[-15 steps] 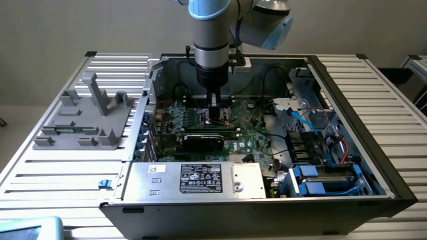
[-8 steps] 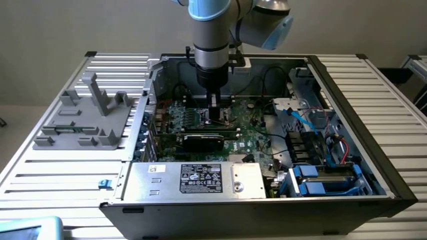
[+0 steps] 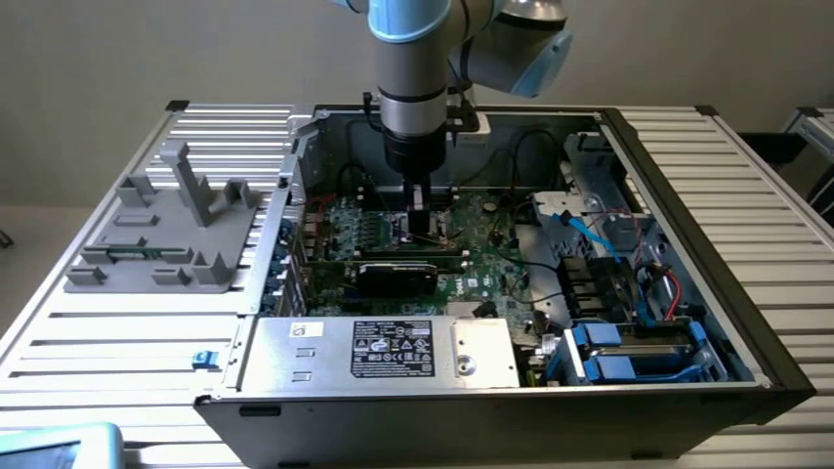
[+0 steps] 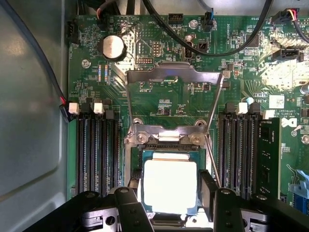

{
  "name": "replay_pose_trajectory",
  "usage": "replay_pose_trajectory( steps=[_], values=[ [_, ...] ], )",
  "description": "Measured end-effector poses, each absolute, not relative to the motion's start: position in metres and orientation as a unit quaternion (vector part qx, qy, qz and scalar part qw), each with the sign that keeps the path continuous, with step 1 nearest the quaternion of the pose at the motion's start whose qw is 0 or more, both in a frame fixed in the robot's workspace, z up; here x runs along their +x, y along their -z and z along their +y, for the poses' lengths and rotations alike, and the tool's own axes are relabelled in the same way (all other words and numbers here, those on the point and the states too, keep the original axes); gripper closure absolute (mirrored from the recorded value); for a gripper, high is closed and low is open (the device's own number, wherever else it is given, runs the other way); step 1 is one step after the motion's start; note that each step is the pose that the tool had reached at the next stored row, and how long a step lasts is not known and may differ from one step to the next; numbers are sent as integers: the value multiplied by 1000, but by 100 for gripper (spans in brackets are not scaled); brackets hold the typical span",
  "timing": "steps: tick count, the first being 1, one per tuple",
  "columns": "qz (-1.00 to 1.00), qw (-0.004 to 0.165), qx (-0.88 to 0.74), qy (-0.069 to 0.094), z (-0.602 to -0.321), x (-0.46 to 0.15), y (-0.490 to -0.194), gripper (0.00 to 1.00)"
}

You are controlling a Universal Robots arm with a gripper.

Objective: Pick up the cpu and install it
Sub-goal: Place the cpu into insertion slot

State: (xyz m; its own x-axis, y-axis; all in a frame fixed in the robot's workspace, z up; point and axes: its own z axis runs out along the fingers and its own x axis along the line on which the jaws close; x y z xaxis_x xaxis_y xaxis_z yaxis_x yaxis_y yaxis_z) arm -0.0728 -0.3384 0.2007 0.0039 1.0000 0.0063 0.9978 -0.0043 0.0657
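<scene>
My pincer (image 3: 420,227) is part-open, gripping the cpu (image 4: 170,186) by opposite edges to keep it level; it sits over the socket (image 4: 164,137), mid-frame in the exterior view; clamp frame (image 4: 174,73) raised to admit it.

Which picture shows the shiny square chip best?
The wrist view: the cpu sits close, bright and square, in the pincer. In the exterior view the pincer, low over the green motherboard, hides it.
</scene>
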Motion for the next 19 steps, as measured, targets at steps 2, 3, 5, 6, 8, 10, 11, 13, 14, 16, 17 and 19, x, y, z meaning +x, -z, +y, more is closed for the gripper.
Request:
replay_pose_trajectory(
  steps=[2, 3, 5, 6, 8, 10, 11, 13, 14, 16, 17, 19],
  values=[
    [705, 21, 709, -25, -338, -73, -200, 44],
    [705, 20, 709, -25, -338, -73, -200, 44],
    [704, 19, 710, -24, -338, -73, -200, 44],
    [704, 19, 710, -23, -339, -72, -200, 44],
    [704, 18, 710, -22, -339, -72, -200, 44],
    [703, 18, 710, -22, -339, -72, -200, 44],
    [704, 18, 710, -22, -339, -72, -200, 44],
    [703, 18, 710, -22, -339, -71, -199, 44],
    [703, 18, 710, -22, -339, -71, -199, 44],
    [703, 18, 710, -22, -339, -70, -199, 44],
    [703, 18, 710, -22, -339, -70, -199, 44],
    [703, 18, 710, -22, -339, -70, -198, 44]
  ],
)
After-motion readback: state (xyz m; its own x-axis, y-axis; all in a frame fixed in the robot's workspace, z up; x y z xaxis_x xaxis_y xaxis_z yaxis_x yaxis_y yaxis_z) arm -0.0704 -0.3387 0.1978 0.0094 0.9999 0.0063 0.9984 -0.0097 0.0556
